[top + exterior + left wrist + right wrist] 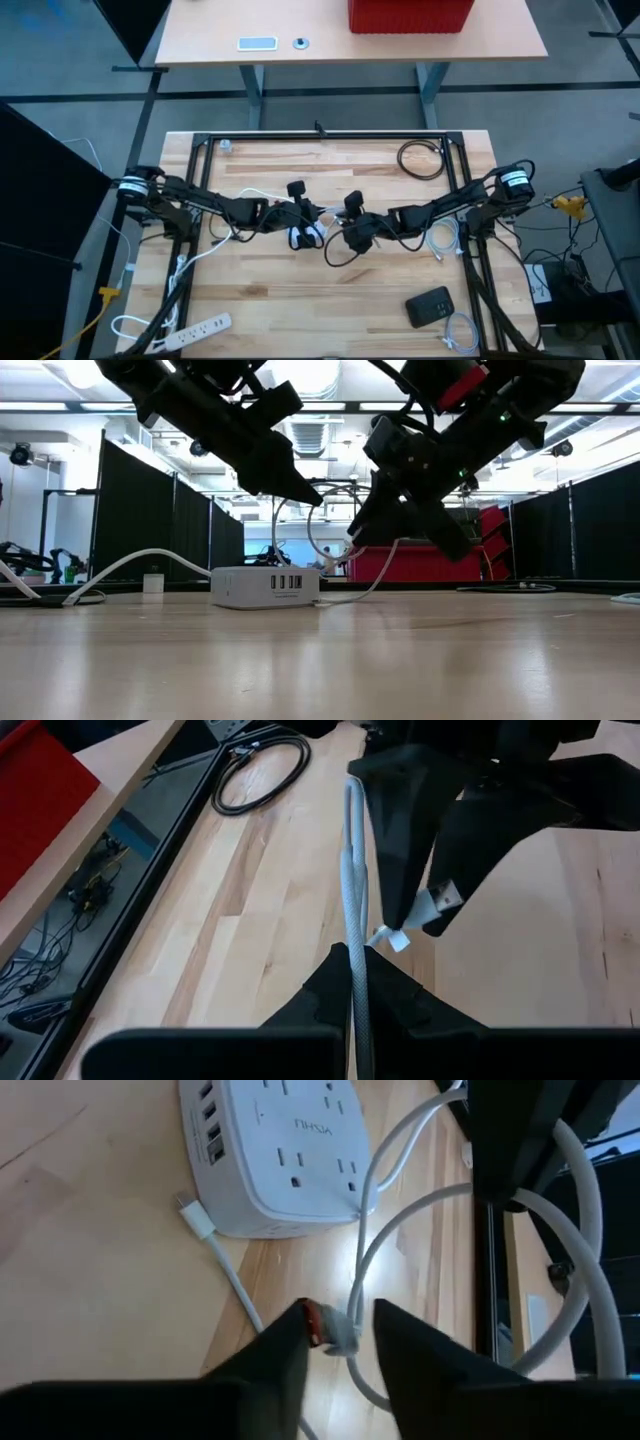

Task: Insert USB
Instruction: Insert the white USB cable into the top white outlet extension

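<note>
My right gripper (338, 1342) is closing on the USB plug (322, 1326) at the end of the grey cable (356, 910), above the wooden table (300, 300). My left gripper (357, 982) is closed on that same cable just beside it. The white charging hub (285, 1150) sits on the table below them, near the plug, its USB ports (282, 584) unoccupied.

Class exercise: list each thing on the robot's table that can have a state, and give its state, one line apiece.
grey cable: lifted, gripped by the left gripper.
USB plug: at the right gripper, not yet inserted.
left gripper: shut on the grey cable.
right gripper: closing on the USB plug end.
white charging hub: flat on the table, front USB ports unoccupied.
</note>
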